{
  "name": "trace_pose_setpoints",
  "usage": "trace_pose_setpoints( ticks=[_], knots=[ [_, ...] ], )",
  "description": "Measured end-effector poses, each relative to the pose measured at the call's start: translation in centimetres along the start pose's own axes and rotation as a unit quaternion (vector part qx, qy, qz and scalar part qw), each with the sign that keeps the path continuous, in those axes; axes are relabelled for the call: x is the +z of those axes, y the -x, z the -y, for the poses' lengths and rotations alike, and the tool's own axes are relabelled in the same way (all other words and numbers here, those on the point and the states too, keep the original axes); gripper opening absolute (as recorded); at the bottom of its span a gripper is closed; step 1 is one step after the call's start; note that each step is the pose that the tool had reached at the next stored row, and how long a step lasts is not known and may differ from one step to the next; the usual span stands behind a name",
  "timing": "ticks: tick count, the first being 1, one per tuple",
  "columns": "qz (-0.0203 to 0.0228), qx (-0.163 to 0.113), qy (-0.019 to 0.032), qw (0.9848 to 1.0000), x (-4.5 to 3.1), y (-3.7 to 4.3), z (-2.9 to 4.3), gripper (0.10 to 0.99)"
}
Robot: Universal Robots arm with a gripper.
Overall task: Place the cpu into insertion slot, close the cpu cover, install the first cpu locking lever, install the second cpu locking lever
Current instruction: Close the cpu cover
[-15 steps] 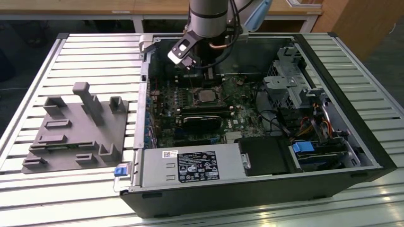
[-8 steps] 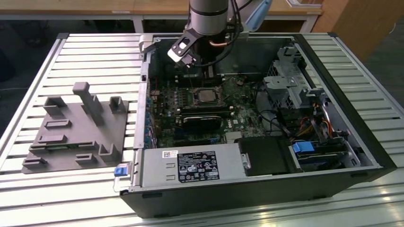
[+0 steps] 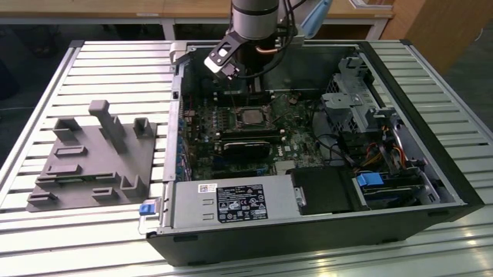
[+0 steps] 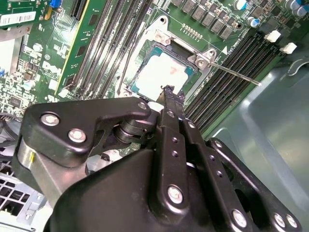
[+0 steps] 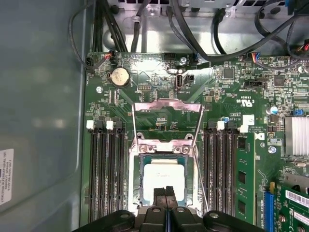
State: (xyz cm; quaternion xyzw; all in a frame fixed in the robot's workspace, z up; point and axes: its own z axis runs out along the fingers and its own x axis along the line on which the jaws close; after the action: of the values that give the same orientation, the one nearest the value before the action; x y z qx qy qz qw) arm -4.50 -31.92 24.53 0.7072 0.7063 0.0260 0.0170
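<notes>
The cpu (image 5: 161, 176) (image 4: 157, 72), a pale square chip, lies flat in the insertion slot (image 5: 164, 146) on the green board, which is also seen in the exterior view (image 3: 250, 117). The cpu cover (image 5: 166, 103) is raised off the slot, and green board shows through its cut-out. A thin wire locking lever (image 4: 236, 75) (image 5: 200, 179) sticks out unlatched beside the slot. My gripper (image 5: 165, 193) (image 4: 169, 93) hovers just above one edge of the cpu. Its black fingertips are pressed together with nothing between them. The arm (image 3: 250, 17) reaches down into the case.
Black memory slots (image 5: 104, 169) (image 5: 219, 169) flank the socket, with cables (image 5: 193, 29) beyond the board. The case wall (image 5: 43, 96) stands close on one side. In the exterior view a grey fixture (image 3: 92, 156) lies at the left, and drive bays (image 3: 362, 98) at the right.
</notes>
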Motion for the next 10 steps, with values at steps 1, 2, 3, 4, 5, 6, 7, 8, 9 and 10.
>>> trace_pose_setpoints(
  ticks=[1, 2, 3, 4, 5, 6, 7, 8, 9, 10],
  knots=[
    [0.0000, 0.000, 0.0000, 1.0000, -0.09, 0.00, -0.01, 0.122],
    [0.0001, 0.000, 0.0000, 1.0000, -0.19, 0.00, -0.01, 0.122],
    [0.0000, 0.000, 0.0000, 1.0000, -0.29, 0.00, -0.02, 0.122],
    [0.0000, 0.000, 0.0000, 1.0000, -0.40, 0.00, -0.02, 0.122],
    [0.0000, 0.000, 0.0000, 1.0000, -0.52, -0.01, -0.03, 0.122],
    [0.0000, 0.000, 0.0000, 1.0000, -0.65, -0.01, -0.04, 0.122],
    [0.0000, 0.000, 0.0000, 1.0000, -0.80, -0.01, -0.05, 0.122],
    [0.0000, 0.000, 0.0000, 1.0000, -0.94, -0.01, -0.06, 0.122],
    [0.0000, 0.000, -0.0001, 1.0000, -1.13, -0.01, -0.07, 0.122],
    [0.0000, 0.000, -0.0001, 1.0000, -1.40, -0.02, -0.09, 0.122]
  ],
)
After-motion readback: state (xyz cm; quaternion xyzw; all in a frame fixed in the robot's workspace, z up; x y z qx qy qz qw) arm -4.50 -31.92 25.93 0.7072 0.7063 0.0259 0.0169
